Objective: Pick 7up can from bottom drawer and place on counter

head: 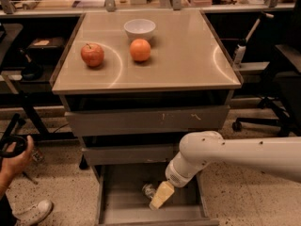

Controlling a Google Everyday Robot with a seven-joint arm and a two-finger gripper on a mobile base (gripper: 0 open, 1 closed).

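The bottom drawer (109, 202) of the grey cabinet is pulled open. The 7up can (148, 190), small and silvery, lies inside near the drawer's middle. My gripper (160, 196), cream-coloured at the end of the white arm (221, 152), reaches down into the drawer from the right. It is right against the can's right side. The can's right part is hidden behind it. The beige counter (183, 60) tops the cabinet above.
On the counter stand a red apple (92, 54), an orange (140, 50) and a white bowl (139, 29). The two upper drawers (146, 119) are slightly open. A person's hand (14, 160) and shoe (34, 212) are at the left. An office chair (277, 93) is at the right.
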